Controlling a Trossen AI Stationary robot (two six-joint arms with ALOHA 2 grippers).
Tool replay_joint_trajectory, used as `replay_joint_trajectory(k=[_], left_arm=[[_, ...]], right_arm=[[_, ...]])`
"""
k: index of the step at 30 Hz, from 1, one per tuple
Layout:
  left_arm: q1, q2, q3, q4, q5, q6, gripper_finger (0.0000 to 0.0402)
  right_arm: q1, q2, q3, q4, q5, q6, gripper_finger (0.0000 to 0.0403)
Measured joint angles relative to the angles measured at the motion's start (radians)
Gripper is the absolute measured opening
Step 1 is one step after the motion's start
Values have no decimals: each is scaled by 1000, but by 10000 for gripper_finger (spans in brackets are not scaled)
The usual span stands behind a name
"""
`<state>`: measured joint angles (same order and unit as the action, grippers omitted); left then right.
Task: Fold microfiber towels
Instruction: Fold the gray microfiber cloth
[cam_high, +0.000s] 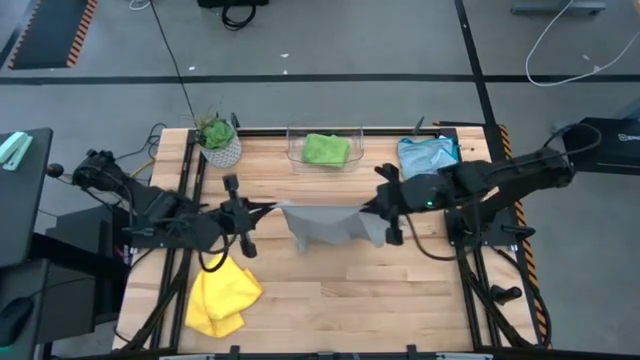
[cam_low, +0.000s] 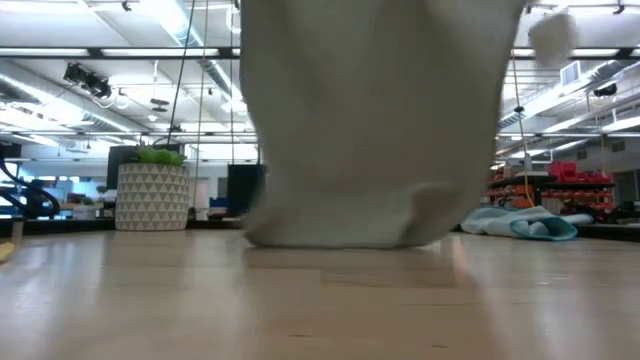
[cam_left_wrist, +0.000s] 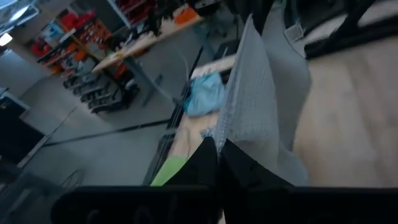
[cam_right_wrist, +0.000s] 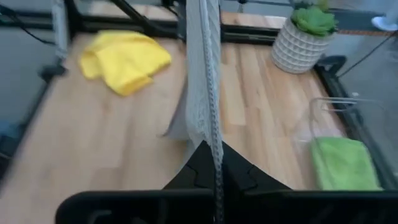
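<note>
Spreading out the grey towel (cam_high: 325, 225), by the look of it: lifted over the table (cam_high: 340, 300) centre, strung between both arms, sagging in the middle, lower hem brushing or just clear of the wood in the low view. Left gripper (cam_high: 250, 210) pinched tight on one top corner, right gripper (cam_high: 372, 208) pinched tight on the other; in each wrist view cloth rising straight out from between closed fingers. Other towels parked around the edge: yellow (cam_high: 222, 295) crumpled at the near left corner, blue (cam_high: 428, 155) heaped at the far right, green (cam_high: 326, 149) folded in the clear bin (cam_high: 294, 150) at the far edge, beside the plant (cam_high: 218, 140). Next, probably: carrying both corners across together, level and at matching pace, laying the towel down flat and open on the table; keeping the span taut enough to stop the middle bunching; letting go only once the towel lies flat. Hard to judge: whether the hem rests on the wood, since the cloth fills most of the low view, blurred; how far along the spreading stands, with the hanging part doubled over itself from above; fingertips buried in cloth in both wrist views; the far side of the towel unseen.
</note>
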<state>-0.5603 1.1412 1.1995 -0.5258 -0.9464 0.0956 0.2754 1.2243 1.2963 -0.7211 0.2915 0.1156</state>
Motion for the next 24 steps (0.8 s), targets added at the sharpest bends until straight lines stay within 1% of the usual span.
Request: replay_joint_trajectory(k=[3, 7, 11, 13, 16, 19, 22, 24], left_arm=[[-41, 9, 37, 22, -4, -11, 7], [-101, 29, 120, 16, -11, -60, 7], [-131, 47, 190, -26, -26, -96, 7], [-133, 49, 221, -74, -37, -133, 8], [-105, 50, 253, -169, -49, -204, 7], [-37, 50, 249, -273, -48, -291, 7], [48, 50, 192, -344, -36, -369, 7], [95, 49, 133, -351, -23, -402, 7]], right_arm=[[57, 15, 86, -68, 2, 84, 5], [111, 67, 223, -164, -1, 206, 6], [119, 99, 327, -219, -66, 272, 7], [112, 101, 364, -229, -92, 288, 7], [77, 100, 390, -244, -103, 307, 7], [11, 100, 379, -275, -110, 298, 6], [-70, 116, 323, -292, -121, 253, 5], [-118, 136, 267, -290, -140, 212, 6]])
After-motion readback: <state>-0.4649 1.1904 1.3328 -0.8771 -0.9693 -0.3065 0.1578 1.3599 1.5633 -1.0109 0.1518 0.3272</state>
